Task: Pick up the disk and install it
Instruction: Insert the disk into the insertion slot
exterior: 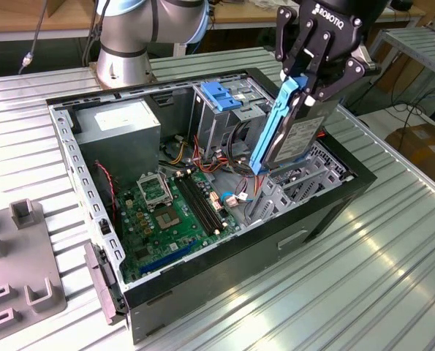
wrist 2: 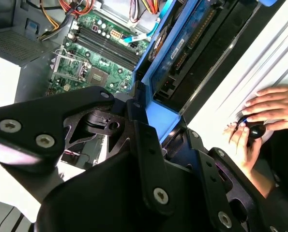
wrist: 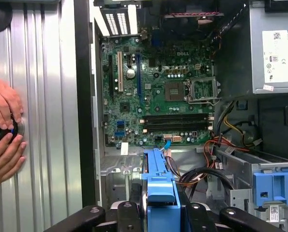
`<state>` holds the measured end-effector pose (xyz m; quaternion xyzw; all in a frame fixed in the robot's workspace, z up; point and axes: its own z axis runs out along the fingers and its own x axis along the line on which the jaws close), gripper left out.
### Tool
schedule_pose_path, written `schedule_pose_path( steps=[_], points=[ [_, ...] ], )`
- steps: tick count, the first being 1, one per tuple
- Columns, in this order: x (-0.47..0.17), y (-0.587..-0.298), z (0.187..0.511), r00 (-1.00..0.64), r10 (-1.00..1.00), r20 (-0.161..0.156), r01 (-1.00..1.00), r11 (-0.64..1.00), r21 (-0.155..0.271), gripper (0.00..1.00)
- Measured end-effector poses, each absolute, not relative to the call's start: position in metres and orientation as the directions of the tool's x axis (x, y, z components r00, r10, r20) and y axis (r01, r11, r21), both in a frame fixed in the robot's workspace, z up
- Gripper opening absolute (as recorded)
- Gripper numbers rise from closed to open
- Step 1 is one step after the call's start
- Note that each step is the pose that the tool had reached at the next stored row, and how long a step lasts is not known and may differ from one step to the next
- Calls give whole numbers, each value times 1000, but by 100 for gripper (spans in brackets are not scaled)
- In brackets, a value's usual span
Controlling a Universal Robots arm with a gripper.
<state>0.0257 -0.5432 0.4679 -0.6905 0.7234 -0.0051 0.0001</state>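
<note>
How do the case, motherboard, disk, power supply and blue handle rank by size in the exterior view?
1. case
2. motherboard
3. power supply and disk: these look about alike. The disk is held tilted in the gripper, so the order is unsure.
4. blue handle

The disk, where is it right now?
On the exterior view's right, the disk stands on edge, clamped in the gripper, over the open case and beside the blue-handled cage.
</note>
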Motion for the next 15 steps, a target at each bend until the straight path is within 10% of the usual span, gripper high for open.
schedule_pose_path(
  steps=[15],
  points=[
    [33,-545,467,-47,-999,7,-999,47,-8,37]
  ],
)
